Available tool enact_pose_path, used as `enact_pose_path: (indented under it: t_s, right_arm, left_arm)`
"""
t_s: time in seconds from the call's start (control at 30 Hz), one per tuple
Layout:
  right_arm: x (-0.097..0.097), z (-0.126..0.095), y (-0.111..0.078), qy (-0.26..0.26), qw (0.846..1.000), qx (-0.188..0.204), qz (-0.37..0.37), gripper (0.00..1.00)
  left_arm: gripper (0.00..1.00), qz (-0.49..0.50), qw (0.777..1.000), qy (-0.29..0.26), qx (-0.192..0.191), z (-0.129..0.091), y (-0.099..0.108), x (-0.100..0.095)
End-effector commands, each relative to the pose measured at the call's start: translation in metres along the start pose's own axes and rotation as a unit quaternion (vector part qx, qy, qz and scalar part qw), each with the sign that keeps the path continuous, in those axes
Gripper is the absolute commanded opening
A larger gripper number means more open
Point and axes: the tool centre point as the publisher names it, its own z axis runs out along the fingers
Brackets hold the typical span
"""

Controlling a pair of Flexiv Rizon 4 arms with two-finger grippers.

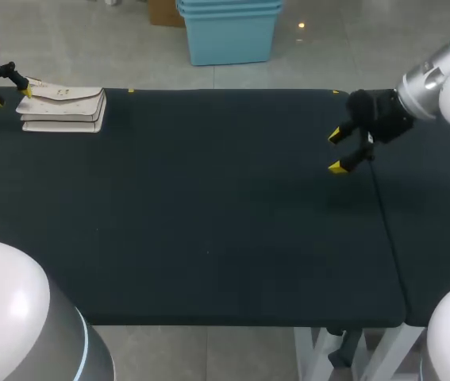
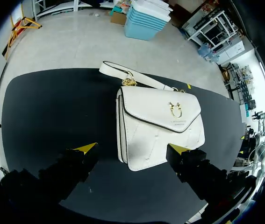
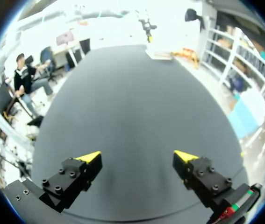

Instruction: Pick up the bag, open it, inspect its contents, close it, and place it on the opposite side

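Note:
A white handbag [image 1: 63, 109] with a flap, a gold clasp and a strap lies flat at the far left corner of the black table [image 1: 209, 214]. My left gripper [image 1: 10, 91] hangs open just left of the bag. In the left wrist view the bag [image 2: 158, 126] lies ahead of and between the open fingers of that gripper [image 2: 134, 149], flap shut, strap [image 2: 137, 79] stretched out behind it. My right gripper [image 1: 337, 151] stands open over the table's right part, far from the bag. In the right wrist view its gripper [image 3: 137, 156] has nothing between its fingers; the bag [image 3: 159, 54] shows small across the table.
The table's seam [image 1: 387, 230] runs down the right part. My other arm's gripper [image 3: 147, 29] shows far off near the bag in the right wrist view. A broad stretch of black tabletop lies between the two grippers.

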Motion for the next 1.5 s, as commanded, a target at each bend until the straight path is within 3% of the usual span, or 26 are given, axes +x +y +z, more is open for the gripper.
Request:
enact_pose_path:
  t_s: [0.03,0.2,0.3,0.47,0.53,0.63,0.7,1.0,1.3,1.43,1.5]
  right_arm:
    - [0.000,0.000,0.000,0.000,1.000,0.000,0.000,1.00]
    - [0.000,0.000,0.000,0.000,1.000,0.000,0.000,1.00]
    - [0.000,0.000,0.000,0.000,1.000,0.000,0.000,1.00]
    - [0.000,0.000,0.000,0.000,1.000,0.000,0.000,1.00]
    - [0.000,0.000,0.000,0.000,1.000,0.000,0.000,1.00]
    - [0.000,0.000,0.000,0.000,1.000,0.000,0.000,1.00]
    - [0.000,0.000,0.000,0.000,1.000,0.000,0.000,1.00]
    - [0.000,0.000,0.000,0.000,1.000,0.000,0.000,1.00]
    - [0.000,0.000,0.000,0.000,1.000,0.000,0.000,1.00]
    - [0.000,0.000,0.000,0.000,1.000,0.000,0.000,1.00]
    - [0.000,0.000,0.000,0.000,1.000,0.000,0.000,1.00]
  left_arm:
    - [1.00,-0.004,0.943,0.313,-0.112,0.010,-0.017,-0.010]
    - [0.87,-0.007,0.938,0.329,-0.112,0.019,-0.025,-0.006]
    - [0.70,-0.010,0.934,0.339,-0.115,0.026,-0.027,-0.002]
    - [0.67,-0.020,0.928,0.350,-0.123,0.039,-0.025,0.000]
    - [0.52,-0.023,0.927,0.353,-0.125,0.041,-0.024,0.001]
    - [0.38,-0.026,0.926,0.354,-0.125,0.042,-0.023,0.000]
    - [0.01,-0.027,0.926,0.355,-0.125,0.042,-0.023,0.000]
    - [0.00,-0.018,0.924,0.358,-0.135,0.043,-0.007,0.015]
    - [0.00,-0.011,0.913,0.384,-0.137,0.053,0.021,0.059]
    - [0.00,-0.035,0.923,0.357,-0.138,0.060,0.034,0.078]
    - [0.00,-0.035,0.923,0.357,-0.138,0.060,0.034,0.078]
